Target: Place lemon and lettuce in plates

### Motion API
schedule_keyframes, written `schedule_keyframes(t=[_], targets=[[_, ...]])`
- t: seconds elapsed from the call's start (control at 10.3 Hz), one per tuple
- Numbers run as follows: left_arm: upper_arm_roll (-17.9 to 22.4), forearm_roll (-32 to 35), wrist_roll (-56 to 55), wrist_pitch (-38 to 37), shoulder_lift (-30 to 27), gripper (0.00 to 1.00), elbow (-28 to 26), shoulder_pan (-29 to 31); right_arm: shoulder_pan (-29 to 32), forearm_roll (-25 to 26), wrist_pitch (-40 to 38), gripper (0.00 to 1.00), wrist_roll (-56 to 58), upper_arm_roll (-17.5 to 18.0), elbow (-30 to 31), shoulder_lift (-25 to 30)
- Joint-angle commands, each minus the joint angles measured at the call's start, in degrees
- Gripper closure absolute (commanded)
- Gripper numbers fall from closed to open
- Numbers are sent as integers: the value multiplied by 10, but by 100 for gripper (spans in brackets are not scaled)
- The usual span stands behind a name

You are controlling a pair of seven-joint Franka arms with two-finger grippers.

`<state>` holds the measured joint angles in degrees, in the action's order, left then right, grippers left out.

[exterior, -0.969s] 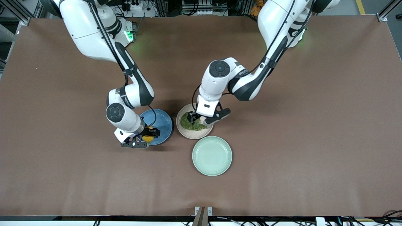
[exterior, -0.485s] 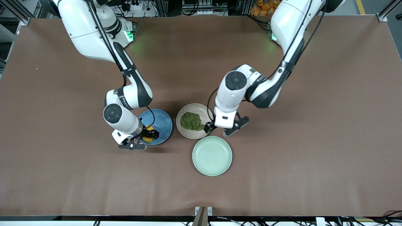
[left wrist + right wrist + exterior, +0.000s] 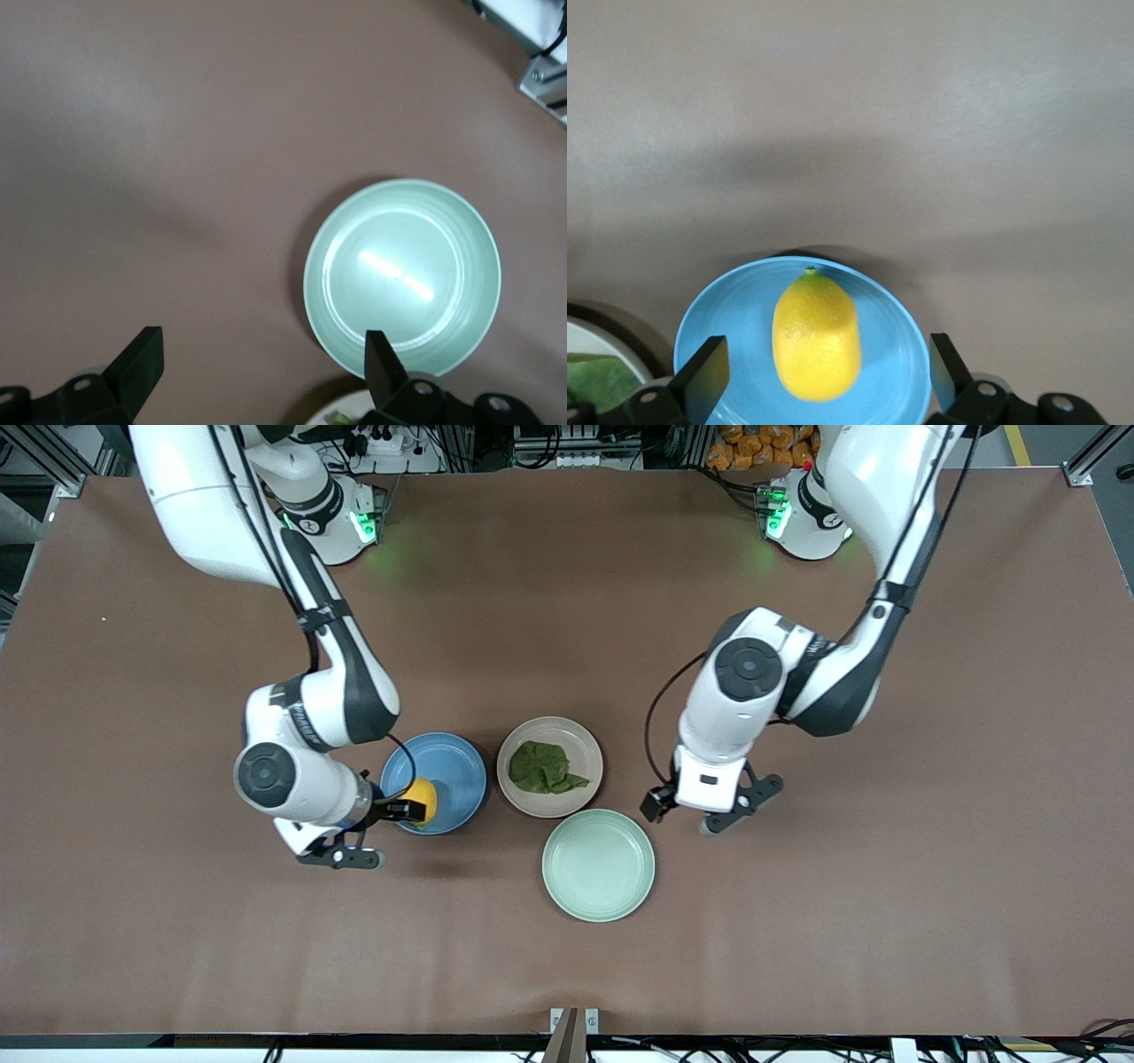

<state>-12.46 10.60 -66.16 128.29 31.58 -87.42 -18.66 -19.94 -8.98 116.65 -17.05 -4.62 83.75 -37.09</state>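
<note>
With the lemon (image 3: 422, 801) sitting on the blue plate (image 3: 452, 766) and the lettuce (image 3: 545, 767) on the beige plate (image 3: 580, 742) at its three o'clock, both placements look done; right gripper (image 3: 376, 828) and left gripper (image 3: 682, 810) hang spread, empty.

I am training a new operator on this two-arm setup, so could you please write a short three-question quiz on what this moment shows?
1. True or false: the lemon lies in the blue plate.
2. Which plate holds the lettuce? A) the mint-green plate B) the beige-pink plate C) the blue plate
3. Fill in: both the left gripper and the right gripper are ____ and hold nothing.

Key: 1 true; 2 B; 3 open.
</note>
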Motion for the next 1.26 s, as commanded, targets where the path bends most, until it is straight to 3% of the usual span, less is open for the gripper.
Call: schedule_keyframes(t=[0.0,0.19,0.48,0.97,1.16], targets=[[-7,15,59,-51,-30,0,-10,37,6,24,-61,0,10,-7,-42,10],[-8,14,100,-95,-37,0,-11,52,25,35,-104,0,39,-7,-67,22],[-9,7,147,-142,-60,0,-27,63,78,27,-106,0,90,-4,-69,56],[-4,-57,302,-149,-182,0,-162,94,134,26,-150,0,132,-5,-69,106],[-3,-80,328,-149,-216,0,-192,102,145,27,-166,0,137,-6,-69,116]])
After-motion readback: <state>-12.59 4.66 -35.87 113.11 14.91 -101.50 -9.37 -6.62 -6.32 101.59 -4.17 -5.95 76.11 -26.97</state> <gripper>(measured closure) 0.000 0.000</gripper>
